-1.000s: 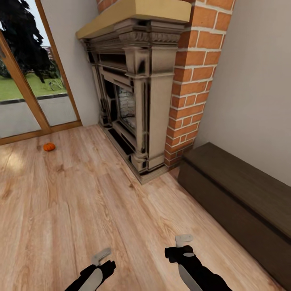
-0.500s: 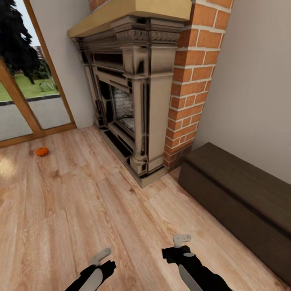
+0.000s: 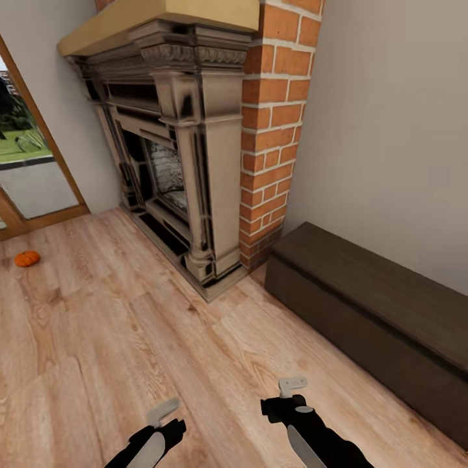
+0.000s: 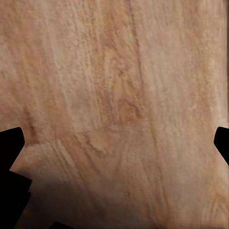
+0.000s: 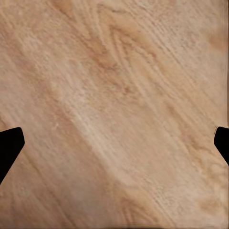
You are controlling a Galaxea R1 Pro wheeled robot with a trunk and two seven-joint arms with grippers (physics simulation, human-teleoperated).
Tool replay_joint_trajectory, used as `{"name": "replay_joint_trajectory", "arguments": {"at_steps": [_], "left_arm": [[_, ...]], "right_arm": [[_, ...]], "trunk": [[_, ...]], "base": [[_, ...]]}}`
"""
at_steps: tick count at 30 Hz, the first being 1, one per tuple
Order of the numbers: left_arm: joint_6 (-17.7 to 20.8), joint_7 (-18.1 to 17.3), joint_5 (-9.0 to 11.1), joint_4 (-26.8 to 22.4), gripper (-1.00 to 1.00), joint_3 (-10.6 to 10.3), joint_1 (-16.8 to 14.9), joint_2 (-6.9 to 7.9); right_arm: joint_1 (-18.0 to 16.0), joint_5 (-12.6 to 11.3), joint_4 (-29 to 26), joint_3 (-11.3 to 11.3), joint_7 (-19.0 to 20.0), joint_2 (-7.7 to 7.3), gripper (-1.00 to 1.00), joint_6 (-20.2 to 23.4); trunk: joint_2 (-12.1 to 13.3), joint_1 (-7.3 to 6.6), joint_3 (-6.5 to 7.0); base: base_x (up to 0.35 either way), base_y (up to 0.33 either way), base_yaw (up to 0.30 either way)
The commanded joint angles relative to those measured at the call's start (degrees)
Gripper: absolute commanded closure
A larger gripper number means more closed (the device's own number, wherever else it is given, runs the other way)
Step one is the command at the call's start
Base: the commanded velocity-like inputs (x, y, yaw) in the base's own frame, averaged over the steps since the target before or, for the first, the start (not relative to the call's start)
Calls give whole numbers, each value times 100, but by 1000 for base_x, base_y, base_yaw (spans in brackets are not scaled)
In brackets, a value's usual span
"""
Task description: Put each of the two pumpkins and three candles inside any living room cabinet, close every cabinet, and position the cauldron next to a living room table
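Transit is the step in hand, by my judgement: in the head view one pumpkin (image 3: 26, 259) sits on the wooden floor (image 3: 130, 338) at far left, near the glass door (image 3: 26, 175), well apart from the cabinet (image 3: 377, 305), which runs along the right wall beside the brick fireplace (image 3: 195, 162) with its fronts shut. Its long axis stretches from the brick column toward the near right. The pumpkin is too small to tell which way its stem points. Both arms hang low and near; the left end effector (image 3: 162, 411) and right end effector (image 3: 294, 385) carry nothing. Doing this well means settling the base before reaching. The left wrist view shows dark fingertips (image 4: 12, 143) spread wide over bare planks. The right wrist view likewise shows its fingertips (image 5: 9, 143) parted, empty.
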Motion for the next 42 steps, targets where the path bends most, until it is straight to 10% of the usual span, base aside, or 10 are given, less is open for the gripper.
{"name": "replay_joint_trajectory", "arguments": {"at_steps": [1,42], "left_arm": [[9,42,27,-13,-100,-25,-1,8],[-8,30,40,-13,-100,-37,-3,81]], "right_arm": [[-8,-52,-10,32,-57,-7,-100,11],[-8,-140,114,-6,-58,-1,-100,-118]], "trunk": [[-2,-1,-7],[-2,-1,-98]], "base": [[0,133,-277],[0,21,-277]]}}
